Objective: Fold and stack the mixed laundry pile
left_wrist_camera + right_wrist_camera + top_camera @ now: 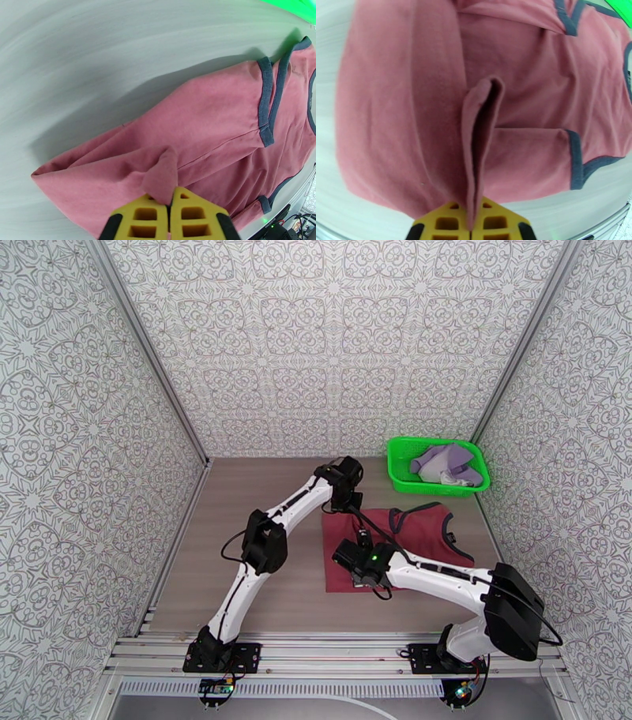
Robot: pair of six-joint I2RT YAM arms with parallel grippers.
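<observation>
top external: wood-grain surface (261,556), ornate patterned walls (332,343). soft dark red tank top (426,534) lies mid-right, dark-trimmed; lavender garment (446,461) crumpled in the green mesh basket (397,465), far right. left hand (170,209) and right hand (470,221) each pinch a raised fold of that top.

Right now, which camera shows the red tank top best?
The top external view: it takes in the red tank top nearly whole, from straps to hem. The left wrist view shows an edge pinched in the left claw; the right wrist view shows a raised fold clamped in the right claw.
</observation>
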